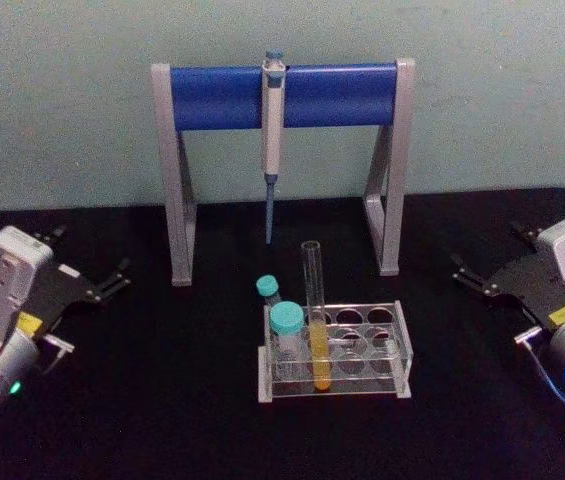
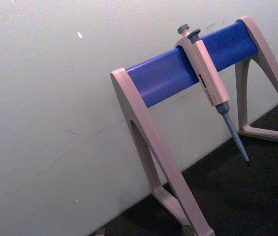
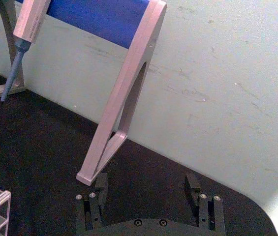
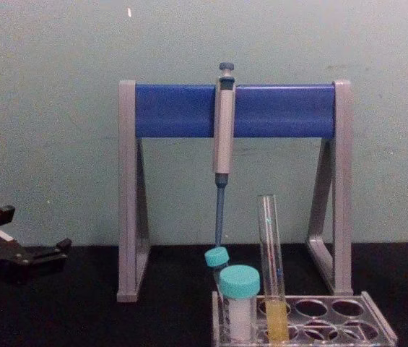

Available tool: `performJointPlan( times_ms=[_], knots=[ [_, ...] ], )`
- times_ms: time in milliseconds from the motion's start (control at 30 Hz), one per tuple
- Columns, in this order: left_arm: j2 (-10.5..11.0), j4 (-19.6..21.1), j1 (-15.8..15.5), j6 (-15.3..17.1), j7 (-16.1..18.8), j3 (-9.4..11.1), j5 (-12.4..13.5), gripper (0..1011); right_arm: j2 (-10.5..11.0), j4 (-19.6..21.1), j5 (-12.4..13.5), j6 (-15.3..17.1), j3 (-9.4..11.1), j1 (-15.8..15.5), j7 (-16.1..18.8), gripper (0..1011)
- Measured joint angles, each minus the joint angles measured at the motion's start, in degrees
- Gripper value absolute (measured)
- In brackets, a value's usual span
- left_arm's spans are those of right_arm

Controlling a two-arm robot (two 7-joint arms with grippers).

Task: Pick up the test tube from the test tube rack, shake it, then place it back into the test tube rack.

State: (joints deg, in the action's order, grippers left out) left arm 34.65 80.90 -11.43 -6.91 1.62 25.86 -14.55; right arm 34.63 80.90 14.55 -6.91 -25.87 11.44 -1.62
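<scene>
Task not started. The test tube (image 1: 314,300) stands upright in the test tube rack (image 1: 403,352), with yellow-orange liquid in its lower part and its open mouth up so nothing spills. It looks seated in a front-row hole, though the clear plastic makes the exact hole hard to call. A teal-capped tube (image 1: 285,322) sits just beside it at 9 o'clock. The left gripper (image 1: 93,250) hovers well apart at 9 o'clock of the rack, jaws spread, holding nothing. The right gripper (image 1: 486,250) mirrors it at 3 o'clock, jaws likewise wide and empty. They flank the rack, so either could reach in. The pipette (image 1: 272,130) hangs on the grey stand (image 1: 177,180) at 12 o'clock, behind the tube's upward lift path.
</scene>
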Motion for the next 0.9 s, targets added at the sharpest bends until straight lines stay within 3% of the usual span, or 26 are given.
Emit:
performJointPlan(
  times_ms=[900],
  knots=[
    [0.00,0.00,0.00,0.00,0.00,0.00,0.00,1001,0.01,0.00,0.00,0.01,0.00,0.00,0.00,1000]
  ],
)
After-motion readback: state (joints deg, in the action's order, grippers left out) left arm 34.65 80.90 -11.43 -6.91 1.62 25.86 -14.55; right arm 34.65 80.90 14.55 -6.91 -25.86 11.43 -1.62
